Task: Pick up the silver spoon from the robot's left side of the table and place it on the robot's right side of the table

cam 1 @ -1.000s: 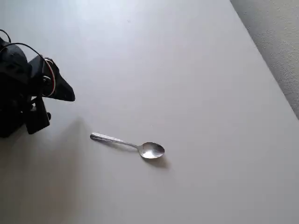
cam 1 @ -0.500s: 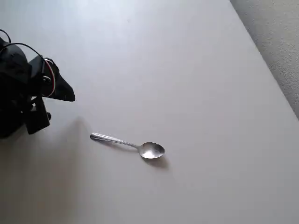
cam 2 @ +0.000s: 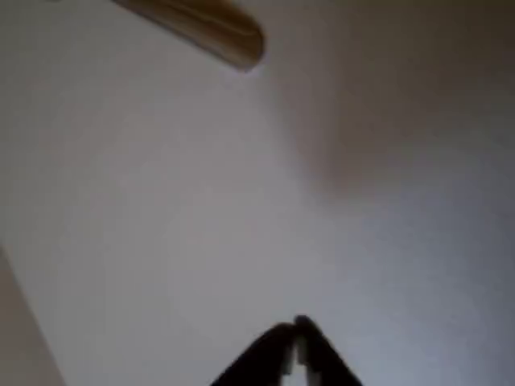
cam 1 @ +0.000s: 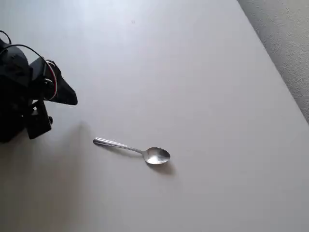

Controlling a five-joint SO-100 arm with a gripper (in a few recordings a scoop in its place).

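Spoon lies flat on the white bench, at four o'clock from the closed, empty claw. It looks light, hard and slippery; grab the thin handle.

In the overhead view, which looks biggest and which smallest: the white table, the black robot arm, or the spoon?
1. White table, by far.
2. Black robot arm, cut off by the edge and nearer the camera, so flattered.
3. Silver spoon, smallest.
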